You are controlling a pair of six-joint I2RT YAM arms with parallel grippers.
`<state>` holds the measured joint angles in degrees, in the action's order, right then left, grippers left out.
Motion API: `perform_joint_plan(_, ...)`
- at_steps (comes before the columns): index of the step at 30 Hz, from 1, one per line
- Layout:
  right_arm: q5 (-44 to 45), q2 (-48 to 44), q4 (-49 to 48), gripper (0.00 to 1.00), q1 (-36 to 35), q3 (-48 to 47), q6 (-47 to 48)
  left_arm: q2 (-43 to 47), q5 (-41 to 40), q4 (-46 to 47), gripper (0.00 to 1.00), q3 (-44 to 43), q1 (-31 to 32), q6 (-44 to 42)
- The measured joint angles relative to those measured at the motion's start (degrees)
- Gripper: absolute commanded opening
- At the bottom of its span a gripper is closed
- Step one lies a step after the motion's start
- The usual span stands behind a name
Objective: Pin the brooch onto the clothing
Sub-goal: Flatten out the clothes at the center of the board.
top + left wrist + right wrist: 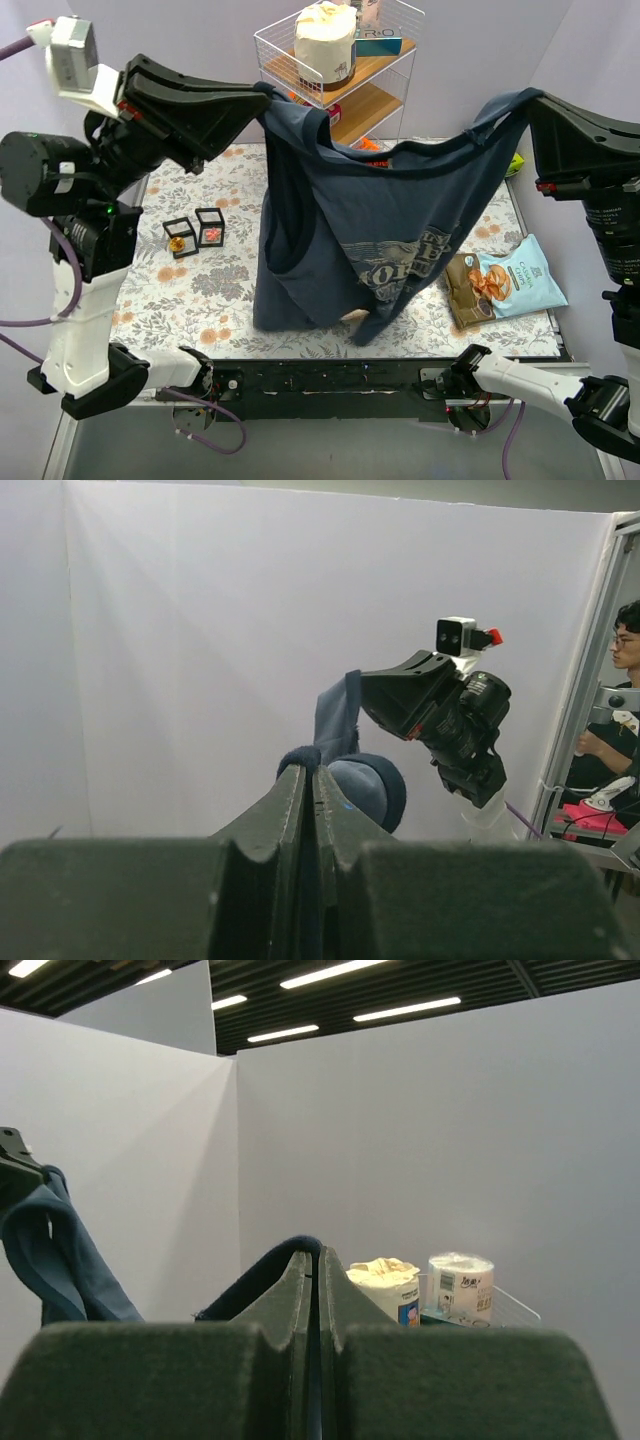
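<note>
Navy cotton is what's pinched on both sides. The left jaws are pressed together on the left strap (365, 785) and the right jaws on the right strap (262, 1263), with only a thin fold seen at the tips in either wrist view. So the tank top (360, 230) is hung in the air between the two arms, neckline sagging and hem hanging free above the floral tabletop (190, 300).

What could go wrong, imo:
- A strap could be lost from such a shallow pinch if the arms are pulled further apart, and the whole shirt gets dumped in a heap.
- The hem could be dragged into the two little black display boxes (195, 232) nearby on the left, and they'd be knocked over.
- No jaws are free for a brooch while both are occupied.

Hard to make out:
- Whether a brooch is actually in those boxes can't be told. Only a gold speck and a red one are seen.
- The chest print is half swallowed by folds.
- Something pale is poked out under the hem and can't be identified.
- How deep the straps sit is hidden by the jaws themselves.
</note>
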<state>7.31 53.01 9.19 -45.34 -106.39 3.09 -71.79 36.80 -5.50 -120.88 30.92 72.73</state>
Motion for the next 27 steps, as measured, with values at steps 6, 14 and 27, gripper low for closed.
perform_joint_plan(6,2.10,0.26,-3.28,0.01,0.00,2.38,1.46,-2.93,-1.18,-1.36,0.00,1.51,0.00,-1.49)
perform_joint_plan(14,14.78,11.37,-5.73,0.01,0.57,12.24,5.03,-7.82,0.61,0.09,0.00,19.67,-14.32,-0.96)
perform_joint_plan(27,11.28,26.53,2.80,0.87,10.45,35.80,-6.21,-22.82,1.60,-1.81,0.98,48.50,-25.86,-1.68)
